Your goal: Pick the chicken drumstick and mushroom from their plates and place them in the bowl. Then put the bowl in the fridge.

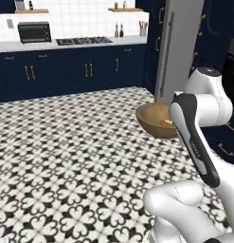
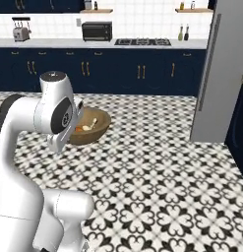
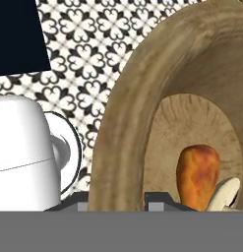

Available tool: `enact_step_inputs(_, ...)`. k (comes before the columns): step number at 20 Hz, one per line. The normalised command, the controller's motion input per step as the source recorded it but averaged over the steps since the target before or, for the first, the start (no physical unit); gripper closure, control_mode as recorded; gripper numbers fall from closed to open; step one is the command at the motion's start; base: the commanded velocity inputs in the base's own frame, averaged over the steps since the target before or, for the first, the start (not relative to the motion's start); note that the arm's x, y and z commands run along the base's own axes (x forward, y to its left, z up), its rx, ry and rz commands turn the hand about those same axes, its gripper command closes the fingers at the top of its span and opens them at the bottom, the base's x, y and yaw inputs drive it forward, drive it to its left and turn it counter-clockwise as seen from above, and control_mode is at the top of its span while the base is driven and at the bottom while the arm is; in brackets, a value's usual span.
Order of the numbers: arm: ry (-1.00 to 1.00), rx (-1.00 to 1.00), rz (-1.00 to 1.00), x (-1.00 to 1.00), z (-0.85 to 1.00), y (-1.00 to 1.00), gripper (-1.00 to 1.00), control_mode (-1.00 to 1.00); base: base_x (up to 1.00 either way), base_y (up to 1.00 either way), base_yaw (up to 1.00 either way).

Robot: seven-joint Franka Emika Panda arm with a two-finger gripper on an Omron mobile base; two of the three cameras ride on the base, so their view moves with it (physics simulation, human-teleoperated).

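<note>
The deep wooden bowl [image 3: 128,113] hangs in the air over the tiled floor, and my gripper [image 3: 118,203] is shut on its rim, one fingertip [image 3: 81,204] outside and one inside. The golden-brown chicken drumstick [image 3: 197,174] lies in the bowl with the pale mushroom [image 3: 227,193] touching it. From the base views the bowl [image 1: 154,118] [image 2: 93,129] is partly hidden behind my arm, and both foods show inside it. The tall grey fridge [image 1: 177,47] [image 2: 222,74] stands to the right, beyond the bowl. The plates are out of view.
Black-and-white patterned floor [image 2: 157,187] spreads all around. Navy cabinets with brass handles [image 1: 66,71] run along the far wall under a white counter with a toaster oven [image 1: 34,32] and a stove [image 2: 142,42]. More navy cabinets [image 1: 222,142] stand at the right.
</note>
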Motion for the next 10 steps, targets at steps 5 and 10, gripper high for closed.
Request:
enact_step_inputs(5, 0.0, 0.0, 0.0, 0.0, 0.0, 0.0, 1.0, 1.0, 1.0, 0.0, 0.0)
enact_step_inputs(10, 0.0, 0.0, 0.0, 0.0, 0.0, 0.0, 1.0, 1.0, 1.0, 0.0, 0.0)
